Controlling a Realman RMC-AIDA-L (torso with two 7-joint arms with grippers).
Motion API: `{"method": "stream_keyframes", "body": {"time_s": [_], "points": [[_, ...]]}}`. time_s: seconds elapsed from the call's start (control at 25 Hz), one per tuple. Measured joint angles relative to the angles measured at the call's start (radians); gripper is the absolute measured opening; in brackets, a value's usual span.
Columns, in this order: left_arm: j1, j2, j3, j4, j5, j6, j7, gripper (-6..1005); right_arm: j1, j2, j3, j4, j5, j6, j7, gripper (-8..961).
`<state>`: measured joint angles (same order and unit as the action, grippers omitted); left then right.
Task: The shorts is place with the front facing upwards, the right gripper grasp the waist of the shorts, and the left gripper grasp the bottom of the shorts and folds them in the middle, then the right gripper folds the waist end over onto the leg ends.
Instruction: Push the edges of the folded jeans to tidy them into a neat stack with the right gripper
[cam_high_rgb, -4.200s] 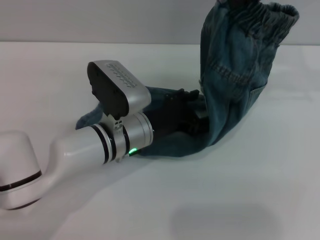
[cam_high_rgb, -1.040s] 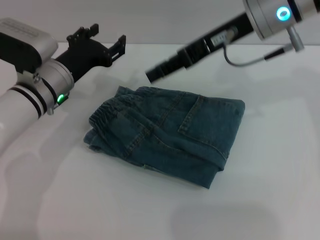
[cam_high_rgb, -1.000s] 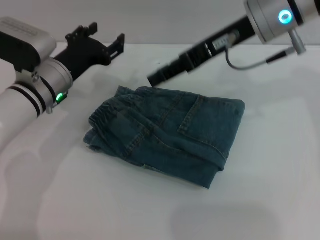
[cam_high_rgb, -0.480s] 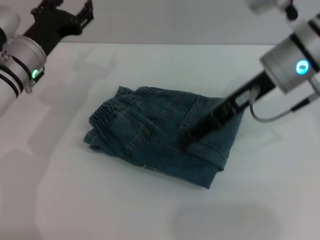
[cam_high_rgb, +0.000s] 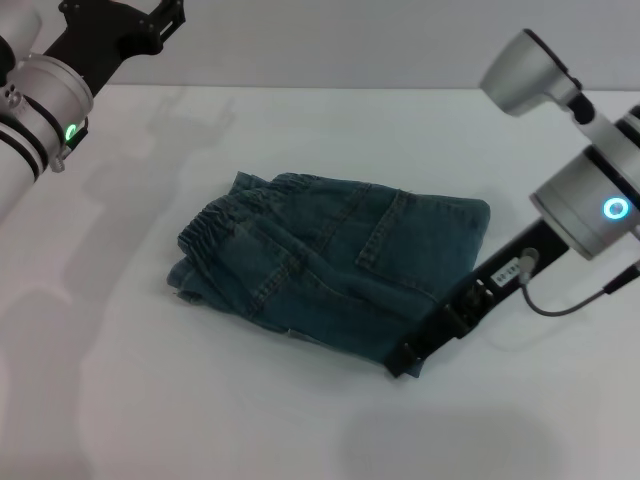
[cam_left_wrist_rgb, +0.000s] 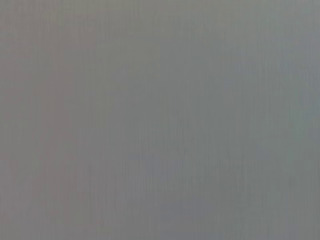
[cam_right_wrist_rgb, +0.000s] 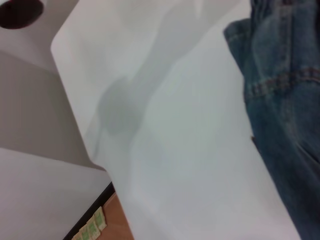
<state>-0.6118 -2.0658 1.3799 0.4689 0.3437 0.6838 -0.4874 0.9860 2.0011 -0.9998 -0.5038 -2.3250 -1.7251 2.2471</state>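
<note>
The shorts (cam_high_rgb: 330, 275) lie folded into a compact denim bundle in the middle of the white table (cam_high_rgb: 300, 420). The gathered waist (cam_high_rgb: 215, 225) lies on top at the bundle's left end, and a back pocket faces up. A lower layer peeks out under the waist; I cannot make out the leg ends. My right gripper (cam_high_rgb: 405, 362), a thin black claw, is part open and lies low at the bundle's near right corner. My left gripper (cam_high_rgb: 122, 12) is raised at the far left, open and holding nothing. The right wrist view shows the shorts' edge (cam_right_wrist_rgb: 280, 100).
The table's edge (cam_right_wrist_rgb: 75, 110) runs through the right wrist view, with floor and a brown board (cam_right_wrist_rgb: 112, 220) beyond it. The right arm's ring lamp (cam_high_rgb: 612, 208) glows bluish-white. The left wrist view is plain grey.
The shorts, held up earlier, now lie folded. My right gripper swept from the far side across the shorts to their near right corner. My left gripper drew back to the far left.
</note>
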Motion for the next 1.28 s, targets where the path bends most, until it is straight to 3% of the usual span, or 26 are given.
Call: {"method": "stream_keyframes", "body": {"time_s": [0.12, 0.32, 1.28], "points": [[-0.003, 0.000, 0.000, 0.000, 0.000, 0.000, 0.000, 766, -0.030, -0.022, 0.000, 0.000, -0.003, 0.003, 0.004, 448], [-0.006, -0.002, -0.001, -0.001, 0.000, 0.001, 0.001, 765, -0.047, -0.033, 0.009, 0.001, -0.029, 0.020, 0.005, 447], [-0.009, -0.006, 0.010, -0.004, -0.010, 0.004, -0.010, 766, -0.055, -0.027, 0.009, -0.004, -0.080, 0.196, 0.033, 446]]}}
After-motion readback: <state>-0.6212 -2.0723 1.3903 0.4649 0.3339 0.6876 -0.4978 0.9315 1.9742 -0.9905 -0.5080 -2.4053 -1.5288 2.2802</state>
